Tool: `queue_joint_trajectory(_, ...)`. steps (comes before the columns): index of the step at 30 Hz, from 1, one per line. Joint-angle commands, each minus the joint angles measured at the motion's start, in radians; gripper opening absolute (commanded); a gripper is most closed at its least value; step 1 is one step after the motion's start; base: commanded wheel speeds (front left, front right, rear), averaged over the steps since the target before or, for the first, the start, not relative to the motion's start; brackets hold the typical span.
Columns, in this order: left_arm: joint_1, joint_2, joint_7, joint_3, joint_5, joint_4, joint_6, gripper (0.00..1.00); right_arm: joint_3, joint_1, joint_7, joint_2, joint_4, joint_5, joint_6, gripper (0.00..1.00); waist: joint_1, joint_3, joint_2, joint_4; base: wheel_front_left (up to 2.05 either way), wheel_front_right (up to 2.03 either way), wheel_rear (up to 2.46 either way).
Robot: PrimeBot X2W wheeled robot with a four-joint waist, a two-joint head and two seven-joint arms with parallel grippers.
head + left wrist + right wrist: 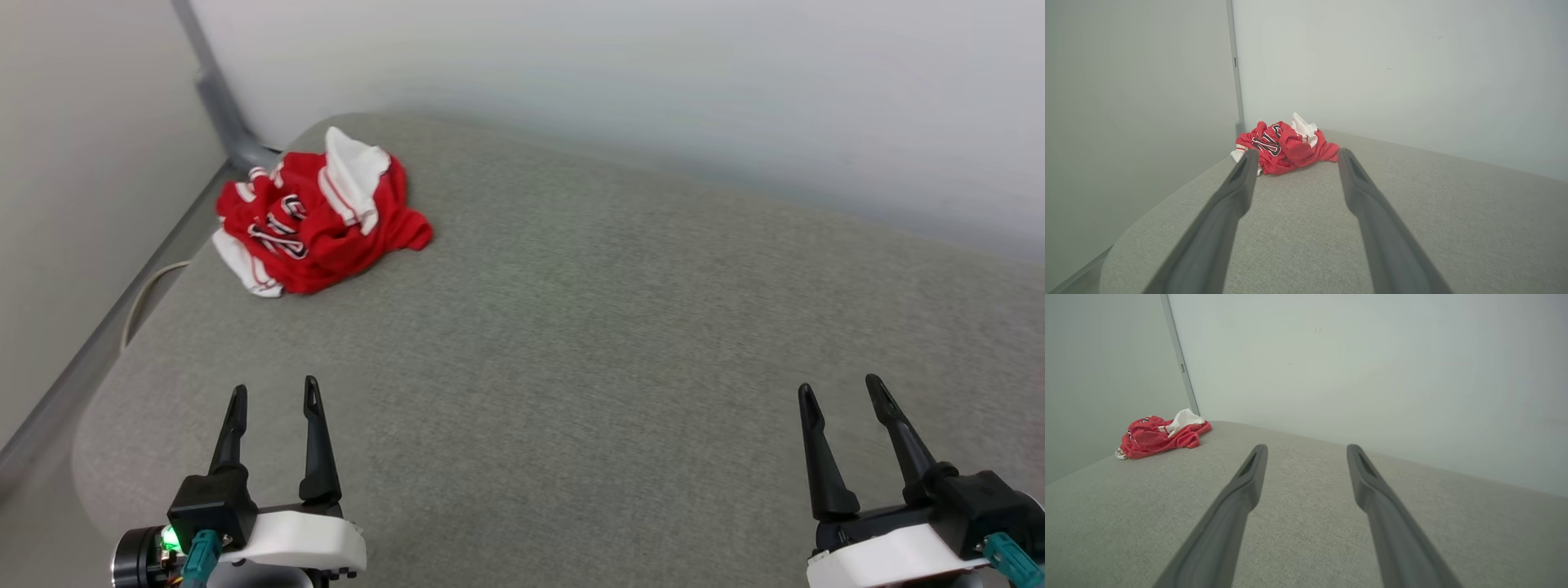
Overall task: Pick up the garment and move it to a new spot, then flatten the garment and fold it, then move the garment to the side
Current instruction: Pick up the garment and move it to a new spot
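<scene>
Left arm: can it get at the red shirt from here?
Likely yes. The left hand, open, points toward the garment, with nothing on the grey cushion between them. It lies far back, so expect a long reach.

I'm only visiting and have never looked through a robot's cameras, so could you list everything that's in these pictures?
garment: one, red with white sleeves and black lettering, crumpled in a heap at the far left corner of the padded surface.
padded surface: one, grey fabric with rounded corners, spread across the middle.
walls: two, pale, behind the surface and to its left.
post: one, grey, in the corner where the walls meet, behind the garment.
cable: one, pale, looping beside the surface's left edge.
left tool: one, two dark fingers held apart, empty, near left.
right tool: one, two dark fingers held apart, empty, near right.
</scene>
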Motion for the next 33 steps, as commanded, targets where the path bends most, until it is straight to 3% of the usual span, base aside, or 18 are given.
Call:
queue_joint_trajectory(1,-0.011,-0.001,-0.003,0.004,-0.003,0.0,0.004,1.0,0.002,-0.006,-0.002,0.002,-0.004,-0.002,-0.001,1.0,0.0,0.008,0.0,0.035,0.0,0.0,0.0)
queue_joint_trajectory(10,-0.001,-0.001,-0.003,0.023,-0.019,-0.007,0.012,1.0,0.01,-0.014,-0.002,0.002,-0.004,-0.018,-0.001,1.0,0.0,0.023,0.0,0.121,0.0,0.0,0.0)
queue_joint_trajectory(21,-0.009,-0.002,-0.003,0.069,-0.039,-0.01,0.0,1.0,0.017,-0.025,-0.002,0.002,-0.008,-0.028,-0.001,1.0,0.0,0.04,0.0,0.141,0.0,0.0,0.0)
queue_joint_trajectory(27,-0.11,-0.001,-0.003,0.116,-0.049,-0.012,-0.05,1.0,0.01,-0.051,-0.002,0.002,-0.024,-0.055,-0.001,1.0,0.0,0.092,0.0,0.124,0.0,0.0,0.0)
queue_joint_trajectory(33,-0.279,0.013,-0.003,0.221,-0.05,-0.012,-0.127,1.0,0.012,-0.087,-0.002,0.002,-0.049,-0.109,-0.001,1.0,0.0,0.177,0.0,0.076,0.0,0.0,0.0)
